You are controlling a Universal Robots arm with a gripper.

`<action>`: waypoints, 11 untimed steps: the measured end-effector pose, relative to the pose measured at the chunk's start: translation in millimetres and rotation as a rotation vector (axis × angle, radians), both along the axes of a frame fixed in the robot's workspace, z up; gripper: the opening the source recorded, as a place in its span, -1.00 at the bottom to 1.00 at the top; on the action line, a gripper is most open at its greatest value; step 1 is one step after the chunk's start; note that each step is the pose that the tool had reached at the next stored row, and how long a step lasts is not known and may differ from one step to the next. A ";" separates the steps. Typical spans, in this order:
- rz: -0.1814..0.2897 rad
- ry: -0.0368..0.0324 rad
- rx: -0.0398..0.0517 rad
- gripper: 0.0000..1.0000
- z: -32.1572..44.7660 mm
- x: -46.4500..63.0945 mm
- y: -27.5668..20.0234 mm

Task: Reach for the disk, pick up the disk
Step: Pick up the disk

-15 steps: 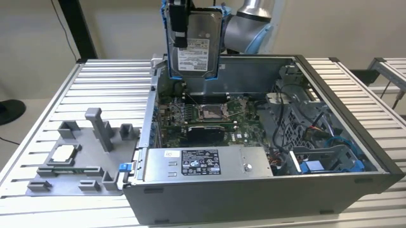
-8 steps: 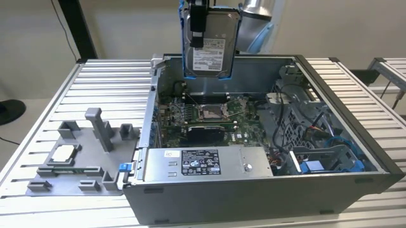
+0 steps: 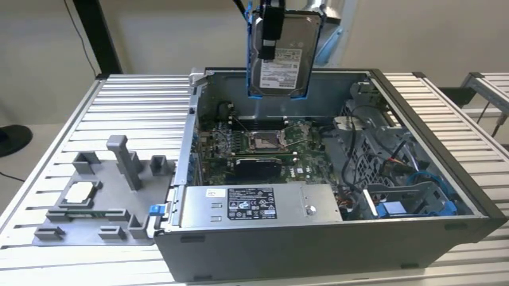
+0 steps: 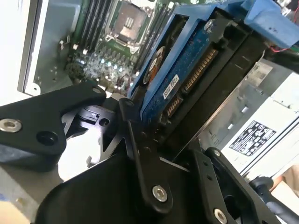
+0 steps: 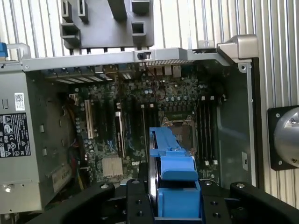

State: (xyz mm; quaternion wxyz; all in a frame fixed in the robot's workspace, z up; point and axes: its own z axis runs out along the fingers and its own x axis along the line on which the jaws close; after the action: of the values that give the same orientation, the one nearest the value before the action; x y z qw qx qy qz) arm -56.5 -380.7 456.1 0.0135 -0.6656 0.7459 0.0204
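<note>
The disk (image 3: 285, 59) hangs upright in the air above the back of the open computer case (image 3: 188, 137), its white label facing the exterior camera and a blue bracket along its edges. My gripper (image 3: 278, 47) is shut on it from above, one black finger lying across the label side. In the second wrist view the disk (image 4: 187, 70) shows its blue circuit board and connector, clamped between black fingers (image 4: 140, 154). In the first wrist view the blue bracket of the disk (image 5: 174, 161) sits between the two fingers (image 5: 135, 203), over the motherboard.
Inside the case lie the motherboard with its CPU socket (image 3: 264, 140), a long grey power supply (image 3: 250, 205) with a sticker, and cables and a blue bay (image 3: 413, 205) at the exterior view's right. A grey fixture (image 3: 95, 196) holding a small chip (image 3: 80, 192) stands on the slatted table.
</note>
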 end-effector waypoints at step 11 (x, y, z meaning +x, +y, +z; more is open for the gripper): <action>0.000 0.0006 0.0008 -1.00 5.6 36.2 0.0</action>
State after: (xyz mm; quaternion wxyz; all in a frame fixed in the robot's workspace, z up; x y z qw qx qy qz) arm -20.3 -380.7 461.6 0.0135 -0.6656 0.7459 0.0209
